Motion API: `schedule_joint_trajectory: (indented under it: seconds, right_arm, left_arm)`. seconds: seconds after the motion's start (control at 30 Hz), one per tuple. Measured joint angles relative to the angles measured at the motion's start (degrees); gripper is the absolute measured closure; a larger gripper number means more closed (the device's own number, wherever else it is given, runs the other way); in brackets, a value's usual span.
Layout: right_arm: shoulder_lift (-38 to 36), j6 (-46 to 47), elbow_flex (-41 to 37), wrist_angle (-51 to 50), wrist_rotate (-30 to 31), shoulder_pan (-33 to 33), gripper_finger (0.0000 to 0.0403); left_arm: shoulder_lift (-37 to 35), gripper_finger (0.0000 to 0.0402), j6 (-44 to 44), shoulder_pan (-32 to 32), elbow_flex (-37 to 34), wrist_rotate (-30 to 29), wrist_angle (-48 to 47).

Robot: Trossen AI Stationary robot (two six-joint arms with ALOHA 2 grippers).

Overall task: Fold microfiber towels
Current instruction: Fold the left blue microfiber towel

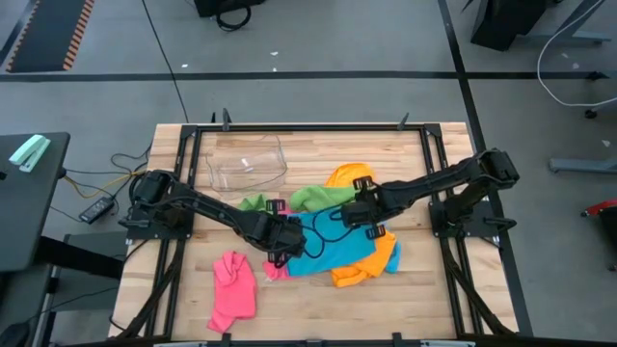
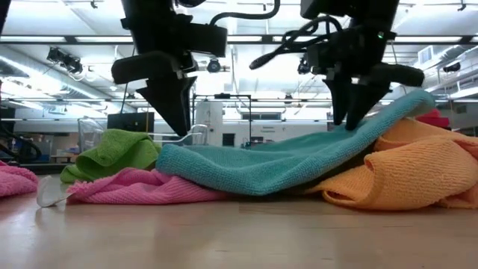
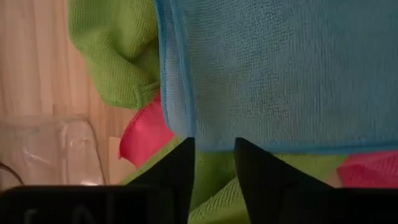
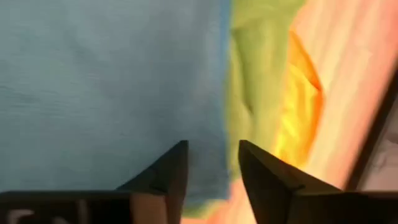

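Observation:
A sky blue towel lies spread in the middle of the table. Its left end rests on a pink towel and its right end on a heap of orange towel. My left gripper stands open over the blue towel's left edge, fingers slanting down. Over its raised right edge my right gripper stands open. A green towel lies crumpled just behind the blue one. My left gripper's fingertips stand right at the blue towel's edge, and I cannot tell whether they touch it. My right gripper's fingertips come down onto the raised right part of the blue towel; touching or just above, I cannot tell.
A second pink towel lies crumpled near the front left. More orange cloth shows behind the green towel. A clear plastic tub stands at the far left of the table. Bare wood lies along the front edge.

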Motion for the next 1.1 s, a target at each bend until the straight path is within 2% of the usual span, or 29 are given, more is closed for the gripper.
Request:
schedule_joint_trajectory:
  seconds: [0.1,0.27,0.47,0.6,0.83,0.93,1.1]
  right_arm:
    - [-1.38,-0.02,2.42,-3.17,1.05,-0.65,0.022]
    - [-5.66,-0.1,4.39,-3.34,1.58,-1.69,0.0204]
    - [-10.26,0.44,0.66,7.54,-4.56,1.11,0.0203]
    - [-11.13,0.46,-2.11,14.12,-5.67,4.65,0.0203]
    - [-10.09,6.22,-2.77,18.98,-6.22,8.93,0.0203]
    - [-10.04,8.56,-2.75,19.03,-7.61,9.64,0.0203]
    - [-10.03,10.23,-2.75,20.63,-7.52,11.35,0.0211]
  left_arm:
    - [-1.8,0.0257,4.1,-0.71,0.45,0.9,0.18]
    - [-3.39,0.0252,12.42,-2.43,0.57,5.96,3.8]
    - [-2.19,0.024,13.93,-5.03,0.47,5.97,4.79]
    - [-2.0,0.022,18.12,-7.72,0.52,6.0,5.66]
    - [0.19,0.0192,29.16,-10.45,0.39,2.59,6.14]
    - [1.47,0.0193,34.27,-10.69,0.3,-0.06,6.31]
    - [2.91,0.0205,40.4,-10.55,0.34,-0.49,6.25]
